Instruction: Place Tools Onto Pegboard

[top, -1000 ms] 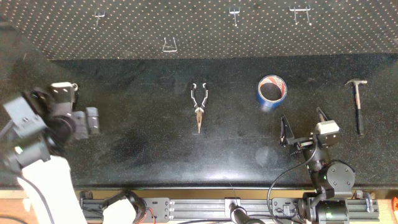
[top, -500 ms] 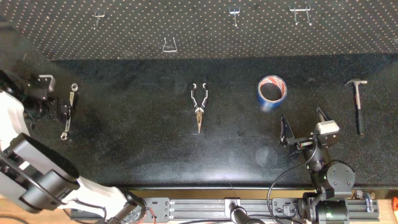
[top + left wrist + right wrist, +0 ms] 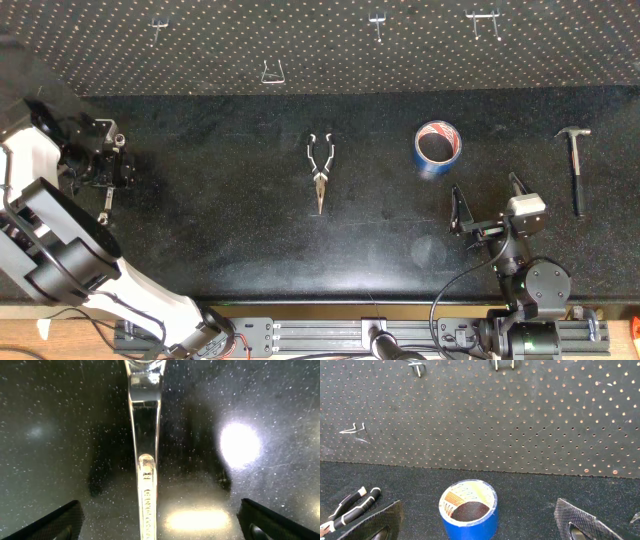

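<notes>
Left fingers point(image 3: 55, 521) hanging open astride wrench point(image 3: 145, 460) at 9 o'clock; likely stiff, slick steel, mid-shank grip best. Right fingers point(image 3: 375, 521) gaping open.

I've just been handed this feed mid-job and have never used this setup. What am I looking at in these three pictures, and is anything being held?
You have two robot arms at a black worktop, each ending in two fingers. The top view looks down from above, with the arm bases at its bottom edge. The other two pictures come from a camera on each wrist. On the worktop lie a wrench, pliers, a blue tape roll and a hammer. Behind them stands the pegboard with metal hooks. The left gripper hangs over the wrench, its fingers open on either side of it. The right gripper sits near its base, open, facing the tape roll. Nothing is held.
</notes>
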Available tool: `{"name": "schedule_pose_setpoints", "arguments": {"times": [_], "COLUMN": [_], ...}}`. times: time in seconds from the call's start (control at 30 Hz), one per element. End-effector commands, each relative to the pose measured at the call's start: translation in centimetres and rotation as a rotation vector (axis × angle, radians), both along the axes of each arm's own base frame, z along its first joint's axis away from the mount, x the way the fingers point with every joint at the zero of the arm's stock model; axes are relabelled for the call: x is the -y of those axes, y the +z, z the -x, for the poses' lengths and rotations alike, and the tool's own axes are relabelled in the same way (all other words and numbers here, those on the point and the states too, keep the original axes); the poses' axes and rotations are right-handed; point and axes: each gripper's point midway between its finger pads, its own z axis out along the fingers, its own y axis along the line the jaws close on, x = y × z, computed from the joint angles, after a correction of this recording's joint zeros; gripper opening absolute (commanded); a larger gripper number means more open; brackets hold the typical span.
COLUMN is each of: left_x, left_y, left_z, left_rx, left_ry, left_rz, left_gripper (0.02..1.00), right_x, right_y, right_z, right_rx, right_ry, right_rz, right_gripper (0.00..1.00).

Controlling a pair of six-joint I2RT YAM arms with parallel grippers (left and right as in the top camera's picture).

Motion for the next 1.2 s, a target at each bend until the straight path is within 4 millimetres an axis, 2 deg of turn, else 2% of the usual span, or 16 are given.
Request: {"name": "schedule_pose_setpoints", "arguments": {"times": [0.03,0.2,0.27,0.3,0.33,0.47,0.53,0.6,0.63,0.7,0.77,0.9,0.97,1.0,1.07,1.2], "left_x": [-0.4,-0.3,-0.2,-0.1,-0.1,0.3,0.4,-0.5,-0.5,0.2,3.7,13.8,16.3,18.4,18.8,17.0], "left_y": [-1.2,-1.8,-1.8,-1.8,-1.8,-1.7,0.8,6.2,11.4,15.7,19.2,18.8,18.5,18.6,18.5,18.5], "left_z": [0.1,0.2,0.1,0.1,0.1,-0.5,-1.2,-2.9,-3.8,-3.7,-3.5,-4.3,-4.7,-5.4,-7.4,-7.7], "left_rx": [-0.038,-0.048,-0.043,-0.041,-0.041,-0.008,0.040,0.192,0.342,0.472,0.624,0.785,0.858,0.903,0.942,0.943], "left_ry": [0.006,0.006,0.006,0.006,0.006,0.006,0.011,0.076,0.135,0.198,0.202,0.016,0.059,0.057,0.042,0.100], "left_rz": [-0.001,0.009,0.016,0.018,0.018,0.046,0.008,-0.083,-0.136,-0.182,-0.207,-0.168,-0.138,-0.081,-0.085,-0.174], "left_gripper": [0.996,0.967,0.514,0.117,0.027,0.027,0.027,0.029,0.029,0.027,0.029,0.027,0.029,0.027,0.029,0.027], "right_x": [0.0,0.0,0.0,0.0,0.0,0.0,0.0,0.0,0.0,0.0,0.0,0.0,0.0,0.0,0.0,0.0], "right_y": [-0.1,-0.1,-0.1,-0.1,-0.1,-0.1,-0.1,-0.1,-0.1,-0.1,-0.1,-0.1,-0.1,-0.1,-0.1,-0.1], "right_z": [0.0,0.0,0.0,0.0,0.0,0.0,0.0,0.0,0.0,0.0,0.0,0.0,0.0,0.0,0.0,0.0], "right_rx": [-0.004,-0.004,-0.004,-0.004,-0.004,-0.004,-0.004,-0.004,-0.004,-0.004,-0.004,-0.004,-0.004,-0.004,-0.004,-0.004], "right_ry": [0.000,0.000,0.000,0.000,0.000,0.000,0.000,0.000,0.000,0.000,0.000,0.000,0.000,0.000,0.000,0.000], "right_rz": [-0.011,-0.011,-0.011,-0.011,-0.011,-0.011,-0.011,-0.011,-0.011,-0.011,-0.011,-0.011,-0.011,-0.011,-0.011,-0.011], "right_gripper": [0.987,0.987,0.989,0.987,0.987,0.987,0.987,0.987,0.987,0.987,0.987,0.987,0.987,0.987,0.987,0.987]}}
